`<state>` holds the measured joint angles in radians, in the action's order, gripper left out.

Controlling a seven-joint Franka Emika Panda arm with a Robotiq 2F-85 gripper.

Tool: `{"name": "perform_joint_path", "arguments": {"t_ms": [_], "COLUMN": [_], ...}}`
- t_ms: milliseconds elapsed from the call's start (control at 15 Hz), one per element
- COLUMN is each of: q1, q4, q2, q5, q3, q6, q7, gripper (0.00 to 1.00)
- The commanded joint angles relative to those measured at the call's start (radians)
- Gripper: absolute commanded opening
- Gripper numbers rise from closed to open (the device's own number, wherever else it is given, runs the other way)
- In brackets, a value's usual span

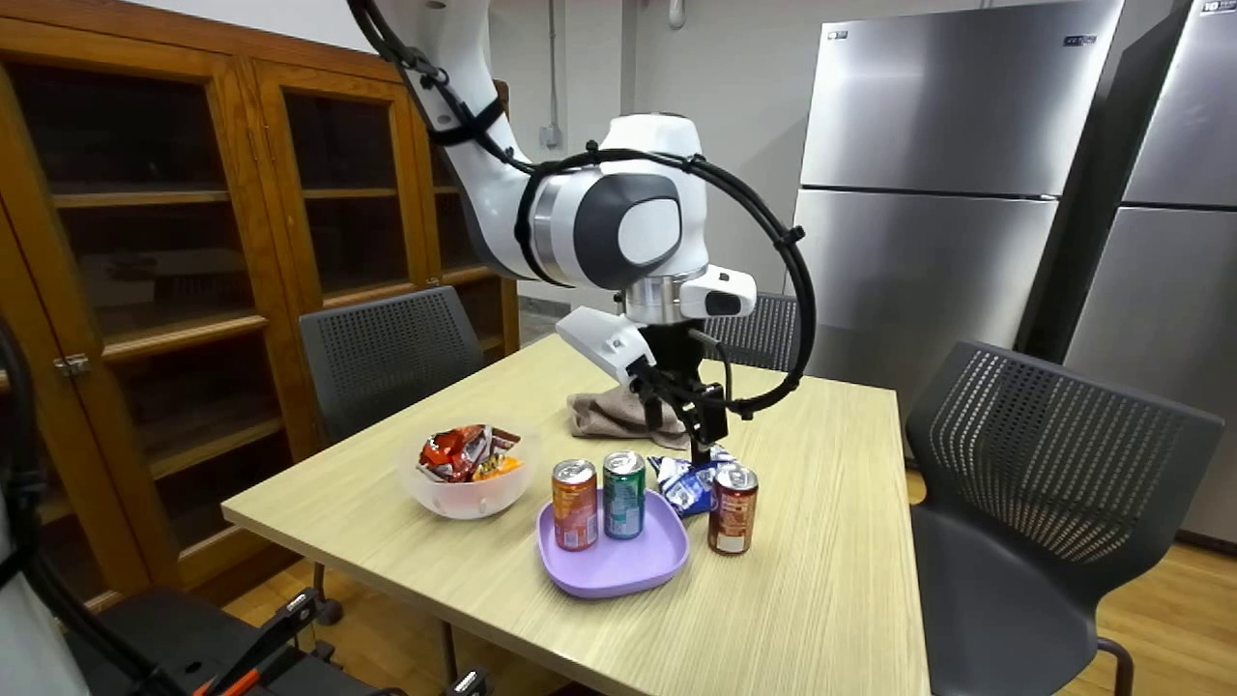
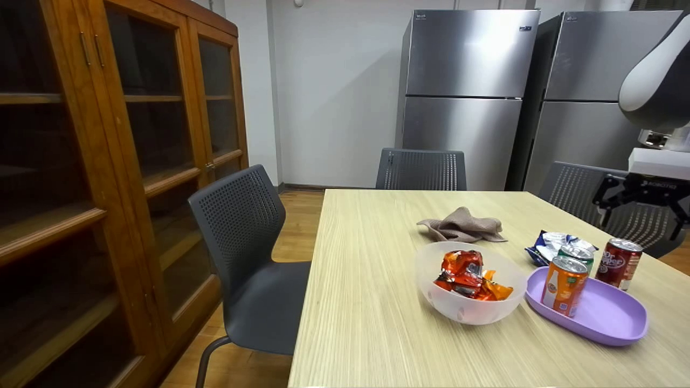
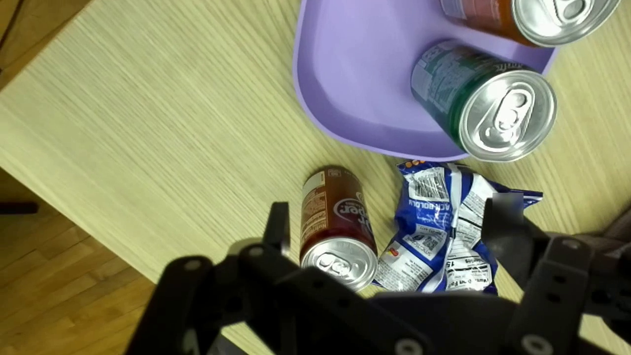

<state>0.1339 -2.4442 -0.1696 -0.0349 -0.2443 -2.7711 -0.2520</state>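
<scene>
Claw point(image 3: 392, 224) is hovering abv surface point(image 3: 172, 123), jaws spread wide — in wrist view, dk red can point(image 3: 333, 207) is standing @ 9 o'clock, blue bag point(image 3: 431, 236) lying @ 3, purple tray point(image 3: 365, 64) sitting @ 12 — holding green can point(image 3: 480, 101) & orange can point(image 3: 522, 17).

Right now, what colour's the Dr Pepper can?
The Dr Pepper can is maroon, clearest in the wrist view.

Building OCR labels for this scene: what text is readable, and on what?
"ROBOTIQ": gripper, in an exterior view
"Dr Pepper": dark-red can, in an exterior view
"Nutriti…": same can, wrist view
"…ACK BOLDLY": blue bag, wrist view
"10": refrigerator sticker, in an exterior view
Too small or blurred: orange can, green can, red wrapper, refrigerator badges, remaining bag, can and sticker print
</scene>
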Motion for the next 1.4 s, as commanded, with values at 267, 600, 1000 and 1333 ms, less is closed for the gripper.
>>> {"name": "perform_joint_path", "arguments": {"t_ms": [267, 600, 1000, 1333], "q1": [0.014, 0.025, 0.035, 0.036], "q4": [0.176, 0.266, 0.338, 0.367], "q2": [-0.165, -0.258, -0.335, -0.37], "q5": [0.091, 0.139, 0.165, 0.172], "q3": [-0.001, -0.002, -0.001, -0.004], "q6": [0.026, 0.041, 0.066, 0.088], "q7": [-0.045, -0.042, -0.041, -0.046], "gripper": [1.0, 1.0, 1.0, 1.0]}}
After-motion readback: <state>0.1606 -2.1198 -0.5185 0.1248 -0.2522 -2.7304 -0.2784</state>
